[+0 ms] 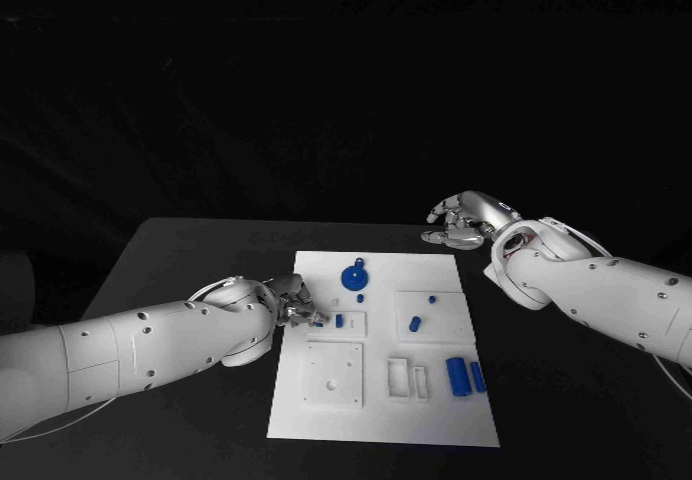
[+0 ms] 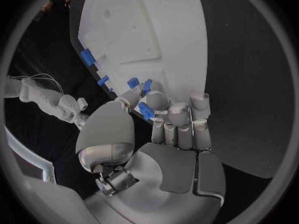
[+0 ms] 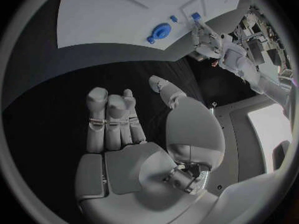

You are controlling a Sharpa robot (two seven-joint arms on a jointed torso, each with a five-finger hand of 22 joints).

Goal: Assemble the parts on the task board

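The white task board (image 1: 382, 400) lies in the middle of the black table. My left hand (image 1: 293, 300) is at the board's left edge and pinches a small blue part (image 2: 146, 110) between thumb and fingers, right beside a small blue peg (image 1: 339, 321) in a raised square. A round blue part (image 1: 355, 276) lies near the board's far edge. Two blue cylinders (image 1: 466, 376) lie side by side at the right. Another small blue piece (image 1: 414, 323) sits in the right-hand square. My right hand (image 1: 469, 220) hovers beyond the board's far right corner, holding nothing, thumb apart from the fingers (image 3: 112, 119).
A larger raised square plate (image 1: 333, 373) and a slotted white block (image 1: 405, 378) sit on the near half of the board. Black table surface (image 1: 188, 260) surrounds the board on every side.
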